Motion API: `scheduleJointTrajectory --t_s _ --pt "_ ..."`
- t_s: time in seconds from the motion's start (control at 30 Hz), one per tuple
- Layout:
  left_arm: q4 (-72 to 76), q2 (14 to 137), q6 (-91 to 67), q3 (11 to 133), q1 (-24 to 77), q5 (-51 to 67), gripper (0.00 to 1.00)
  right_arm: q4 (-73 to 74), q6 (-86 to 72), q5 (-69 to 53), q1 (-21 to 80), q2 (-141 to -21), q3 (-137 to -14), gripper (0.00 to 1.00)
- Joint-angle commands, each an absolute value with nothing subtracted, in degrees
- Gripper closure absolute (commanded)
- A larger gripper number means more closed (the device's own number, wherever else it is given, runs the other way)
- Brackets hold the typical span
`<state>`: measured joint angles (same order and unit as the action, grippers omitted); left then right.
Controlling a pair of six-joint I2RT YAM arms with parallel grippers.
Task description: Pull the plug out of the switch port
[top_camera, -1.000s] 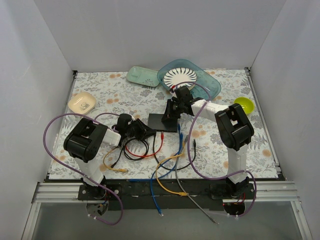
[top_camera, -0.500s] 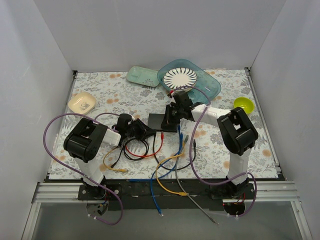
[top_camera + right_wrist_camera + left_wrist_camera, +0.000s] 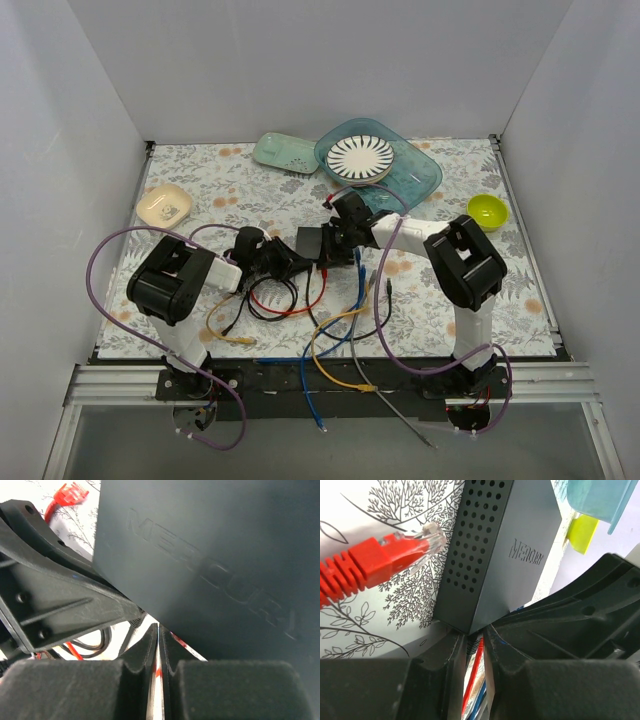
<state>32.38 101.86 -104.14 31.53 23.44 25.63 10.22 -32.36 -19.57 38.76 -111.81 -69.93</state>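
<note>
The switch is a flat black box marked MERCURY, lying mid-table; it also shows in the left wrist view and fills the right wrist view. My left gripper is at its near-left corner. In the left wrist view my left gripper is closed to a narrow gap on a black ribbed plug at the switch's corner. A loose red plug lies on the cloth beside the switch. My right gripper is shut, and in its own wrist view its tips are against the switch's edge.
Red, black, yellow, blue and grey cables tangle on the near side of the switch. A teal tray with a striped plate, a green dish, a cream dish and a yellow-green bowl stand further back.
My right gripper has moved left toward the left gripper, but the switch has not shifted with it. The left arm has stayed put.
</note>
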Motion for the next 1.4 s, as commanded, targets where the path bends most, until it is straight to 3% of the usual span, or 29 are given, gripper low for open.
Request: scheduleJointTrajectory --t_s 0.0,0.4,0.53,0.67,0.77,0.8,0.87,0.9,1.03,1.2,1.37 --pt "22.06 101.43 -100.02 28.83 23.73 23.63 1.00 10.64 -32.07 -16.87 38.06 -114.69 -75.05 0.90" --pt "13.38 86.27 -96.68 23.29 23.56 21.02 1.00 9.05 -33.05 -15.65 37.97 -113.92 -75.24 0.91" --pt "-2.48 73.67 -96.85 25.48 21.28 11.80 1.00 8.27 -32.17 -12.84 37.88 -107.86 -71.55 0.91" --pt "-17.92 74.27 -96.16 35.40 15.66 2.65 1.00 4.84 -32.26 -11.95 37.79 -99.69 -66.54 0.90" --pt "-21.78 74.44 -94.84 38.83 12.84 -1.47 0.80 6.58 -31.12 -10.90 37.88 -96.34 -66.01 0.88" --pt "-22.84 74.70 -94.22 41.28 12.22 -2.80 0.62 7.64 -30.50 -10.38 37.88 -95.46 -66.18 0.87" --pt "-24.87 75.49 -93.52 43.23 10.21 -3.07 0.42 10.36 -29.01 -7.57 37.88 -93.09 -66.45 0.78" --pt "-25.48 75.67 -93.52 44.72 9.59 -3.42 0.26 11.15 -28.66 -6.17 37.88 -92.47 -66.36 0.75" --pt "-27.85 77.69 -92.99 47.80 8.44 -2.38 0.17 16.68 -27.42 -1.24 37.18 -91.23 -66.80 0.68" --pt "-35.93 79.36 -95.70 51.94 8.44 -5.79 0.17 18.28 -26.64 -1.31 36.65 -86.50 -63.82 0.74" --pt "-50.88 81.21 -103.88 51.52 8.18 -16.33 0.21 19.42 -23.91 -1.14 37.79 -76.22 -59.24 0.76"
